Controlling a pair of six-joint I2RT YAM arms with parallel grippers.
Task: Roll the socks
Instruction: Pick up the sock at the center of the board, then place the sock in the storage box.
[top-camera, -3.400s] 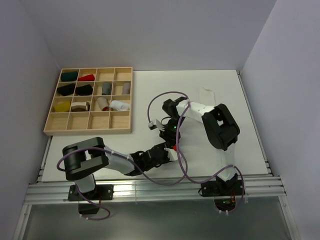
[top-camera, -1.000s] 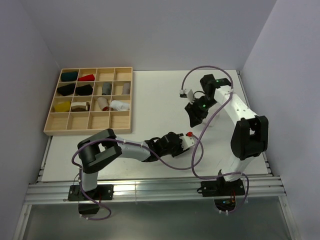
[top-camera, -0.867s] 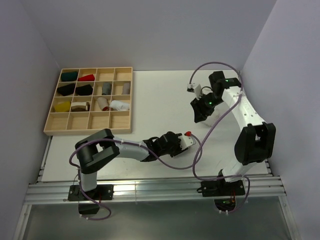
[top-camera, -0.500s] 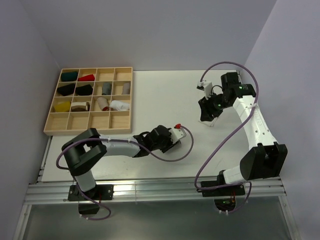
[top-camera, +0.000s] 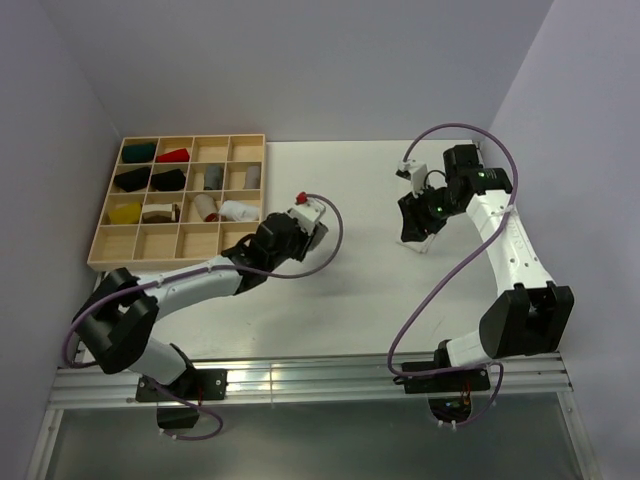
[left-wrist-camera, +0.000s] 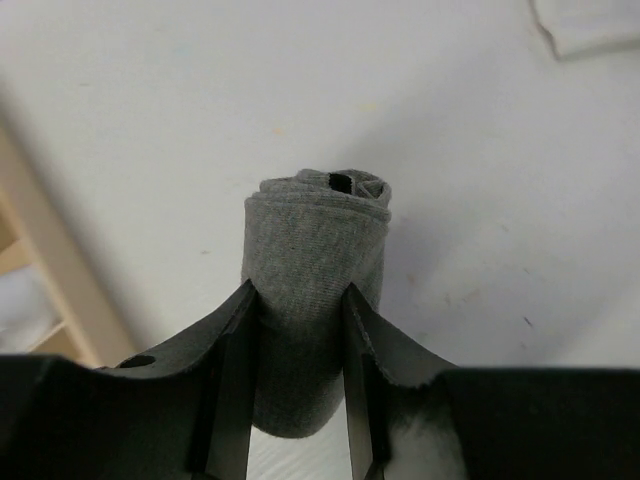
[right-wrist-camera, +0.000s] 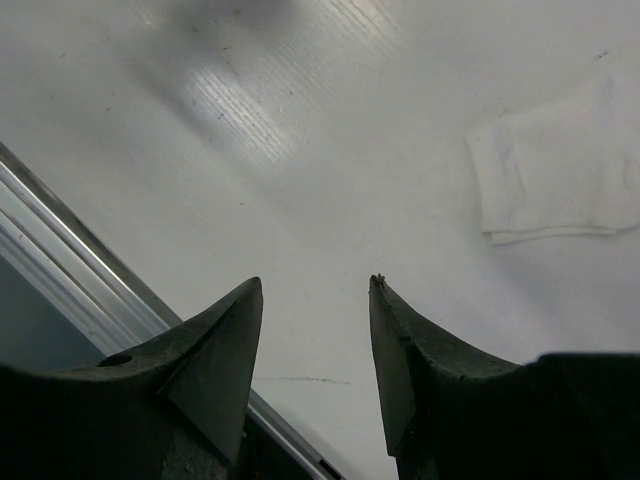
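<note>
Grey sock (left-wrist-camera: 315, 235) within left claw (left-wrist-camera: 297, 300)

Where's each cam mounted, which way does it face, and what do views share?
Top external: above and behind the arms, looking down on the table, wooden tray and both arms whole.
Left wrist: on the left arm, looking along the left gripper, shut on the rolled grey sock.
Right wrist: looking down past the open right gripper at the white sock.
Shared: both wrist views show the white sock.
</note>
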